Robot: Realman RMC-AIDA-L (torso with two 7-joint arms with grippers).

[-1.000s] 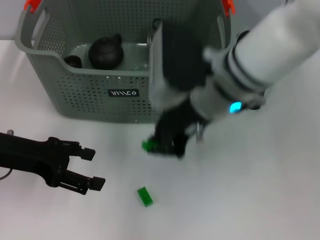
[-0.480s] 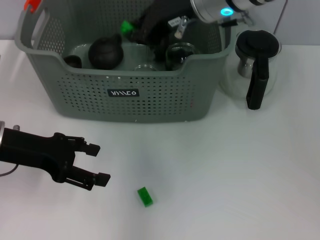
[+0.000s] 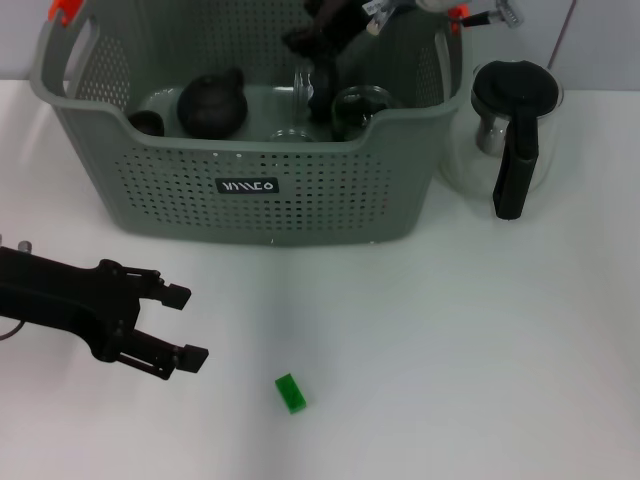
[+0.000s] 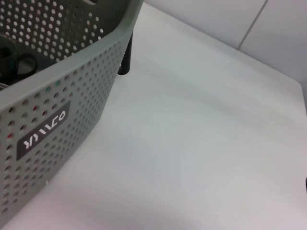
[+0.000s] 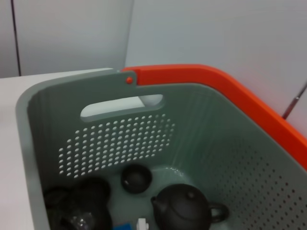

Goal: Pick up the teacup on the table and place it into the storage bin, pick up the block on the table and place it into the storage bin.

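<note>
Your right end effector (image 3: 325,45) hangs over the storage bin (image 3: 250,185), grip state unclear; left end effector (image 3: 178,325), fingers apart, waits near the green block (image 3: 291,393).

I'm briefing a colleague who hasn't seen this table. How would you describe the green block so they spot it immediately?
Start at the large grey storage bin at the back of the white table. Come forward across bare tabletop toward the near edge. The green block lies there alone, right of the open left pincer: a small bright green brick, the only coloured thing on the surface.
</note>
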